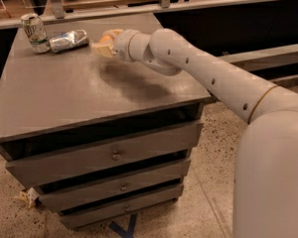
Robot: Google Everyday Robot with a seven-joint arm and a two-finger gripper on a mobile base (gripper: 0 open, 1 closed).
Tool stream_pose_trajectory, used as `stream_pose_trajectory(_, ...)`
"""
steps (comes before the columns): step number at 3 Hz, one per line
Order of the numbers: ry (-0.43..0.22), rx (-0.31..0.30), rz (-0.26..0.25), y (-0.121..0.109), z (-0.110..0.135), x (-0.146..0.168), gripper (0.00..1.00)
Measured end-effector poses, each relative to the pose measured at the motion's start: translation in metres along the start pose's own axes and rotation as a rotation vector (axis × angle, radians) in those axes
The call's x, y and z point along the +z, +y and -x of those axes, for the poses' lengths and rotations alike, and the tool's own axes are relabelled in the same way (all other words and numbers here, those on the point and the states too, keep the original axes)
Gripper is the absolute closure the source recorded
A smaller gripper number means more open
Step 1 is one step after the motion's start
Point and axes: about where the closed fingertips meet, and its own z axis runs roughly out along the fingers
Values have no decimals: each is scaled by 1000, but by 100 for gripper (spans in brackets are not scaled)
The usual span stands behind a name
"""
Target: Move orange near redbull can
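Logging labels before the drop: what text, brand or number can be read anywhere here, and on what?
Stout green-and-white can, upright at far left: print there, too blurred to read.
Slim crinkled silver can, lying beside it: no legible text.
Small round orange fruit held in the gripper, just right of the silver can: none.
Grey drawer table: none.

Pale, matte orange (108, 36) gripped in cream-yellow gripper (101, 46) over back-middle of dark grey-brown desk (64, 95). Nearby redbull can (68, 40): shiny silver w/ bluish-grey patches, crinkled glints. Stouter can (34, 32): green-and-white print. Arm (208, 78): off-white, dark dots, thin gold ring. Floor (213, 182): beige, speckled; blue mark (124, 227).
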Motion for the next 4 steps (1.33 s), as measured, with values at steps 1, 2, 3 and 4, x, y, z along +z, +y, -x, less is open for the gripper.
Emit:
stream_pose_trajectory(1, -21, -20, 29, -12, 9, 20, 100)
stream_pose_trajectory(2, -14, -16, 78, -17, 8, 37, 100)
stream_pose_trajectory(3, -16, -4, 110, -18, 3, 50, 100)
stream_pose_trajectory(4, -19, 0, 146, -16, 1, 64, 100)
